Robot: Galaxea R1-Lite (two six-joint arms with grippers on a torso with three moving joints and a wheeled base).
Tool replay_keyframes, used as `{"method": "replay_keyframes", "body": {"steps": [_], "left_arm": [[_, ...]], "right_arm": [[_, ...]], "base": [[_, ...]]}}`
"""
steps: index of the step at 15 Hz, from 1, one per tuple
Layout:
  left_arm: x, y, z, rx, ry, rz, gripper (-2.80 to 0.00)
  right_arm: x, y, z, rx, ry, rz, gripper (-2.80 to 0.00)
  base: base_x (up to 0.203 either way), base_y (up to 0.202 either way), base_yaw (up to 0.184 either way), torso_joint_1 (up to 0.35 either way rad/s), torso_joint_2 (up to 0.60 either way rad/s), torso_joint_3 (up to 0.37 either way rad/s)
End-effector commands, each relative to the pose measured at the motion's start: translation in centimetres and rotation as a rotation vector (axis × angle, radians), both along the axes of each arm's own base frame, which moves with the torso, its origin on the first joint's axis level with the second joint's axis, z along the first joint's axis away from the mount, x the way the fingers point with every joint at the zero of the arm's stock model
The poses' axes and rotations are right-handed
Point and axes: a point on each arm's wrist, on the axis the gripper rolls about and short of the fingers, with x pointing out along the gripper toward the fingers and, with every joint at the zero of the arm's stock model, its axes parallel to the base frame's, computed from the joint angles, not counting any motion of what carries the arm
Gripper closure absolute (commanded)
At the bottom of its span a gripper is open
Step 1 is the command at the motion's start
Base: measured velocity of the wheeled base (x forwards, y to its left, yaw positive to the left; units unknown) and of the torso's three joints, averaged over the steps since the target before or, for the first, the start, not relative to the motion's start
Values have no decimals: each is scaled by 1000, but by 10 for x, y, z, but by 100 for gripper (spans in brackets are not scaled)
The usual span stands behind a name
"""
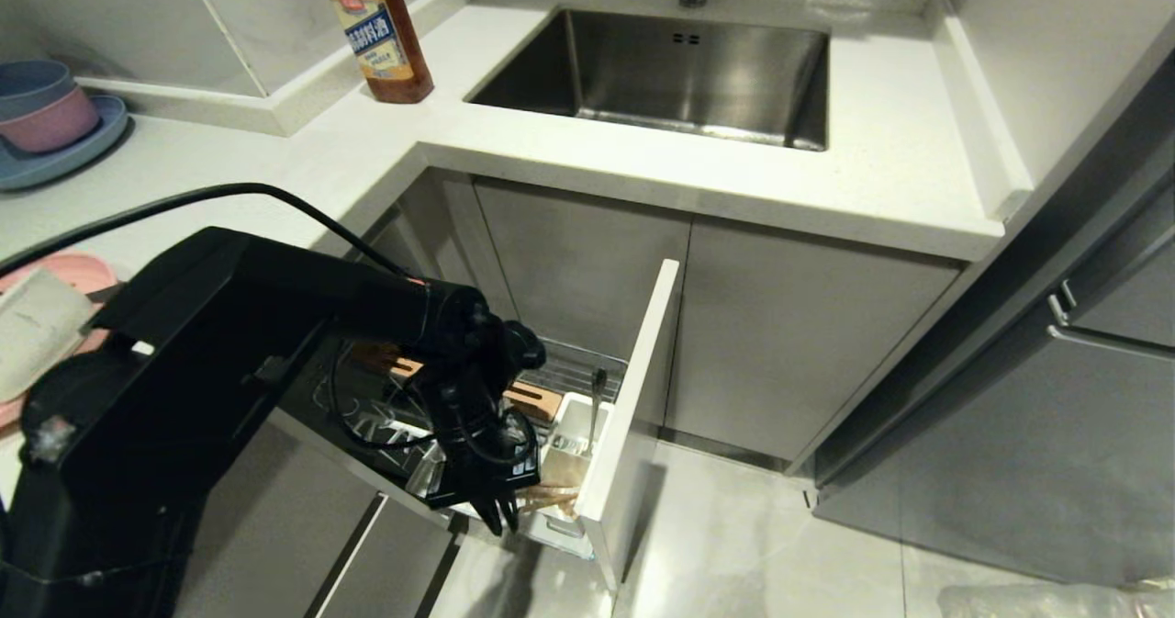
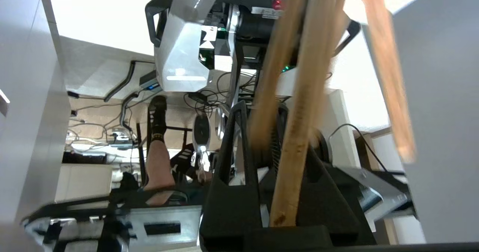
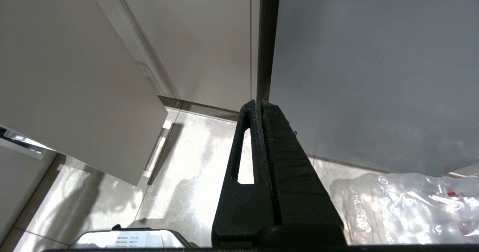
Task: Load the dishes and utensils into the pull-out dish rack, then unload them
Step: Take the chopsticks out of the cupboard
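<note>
The chopsticks (image 2: 295,139), a pair of light-wood sticks, are clamped between the fingers of the left gripper (image 1: 503,512), which hangs at the front end of the pull-out dish rack (image 1: 587,370), just behind its narrow door front (image 1: 633,407); in the left wrist view the sticks run up between the black fingers (image 2: 232,177), and a third blurred wooden shape (image 2: 389,76) beside them cannot be told apart from a stick. In the head view the wooden ends (image 1: 551,499) poke out low beside the white utensil cup (image 1: 571,434), close to the inner face of the door front, so room there is tight, while the pale floor (image 1: 734,544) beyond the door lies open. One slim metal spoon (image 1: 597,398) stands in the cup, bowl end up. Behind the cup lies the slotted wooden block (image 1: 532,399), partly hidden by the left arm. The rack is drawn fully out from under the white counter (image 1: 881,168), beside the steel sink (image 1: 661,72). On the counter at the robot's left, one pink oval plate (image 1: 73,274) shows at the edge with a cream-white bowl (image 1: 32,329) on it, the arm covering part of both. Further back a pink bowl (image 1: 55,122) and a blue bowl (image 1: 32,81) are stacked on a blue plate (image 1: 55,163). One brown sauce bottle (image 1: 376,26) stands near the sink's corner. The right gripper (image 3: 260,106) is parked low over the floor, fingers pressed together, beside a clear plastic bag (image 3: 404,203).
</note>
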Motion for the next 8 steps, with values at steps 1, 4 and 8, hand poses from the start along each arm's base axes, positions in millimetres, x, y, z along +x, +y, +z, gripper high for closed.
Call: {"method": "replay_keyframes", "body": {"steps": [1,4,8], "left_arm": [[-6,2,20,-17,-36,2,0],[-14,5,35,-15,-36,1,0],[-26,7,53,-19,-38,-8,0]], "right_arm": [[0,0,-1,0,3,0,0],[0,0,0,0,1,0,0],[0,0,-1,0,2,0,0]], "base": [[0,0,0,0,0,0],[0,0,0,0,0,0],[0,0,0,0,0,0]]}}
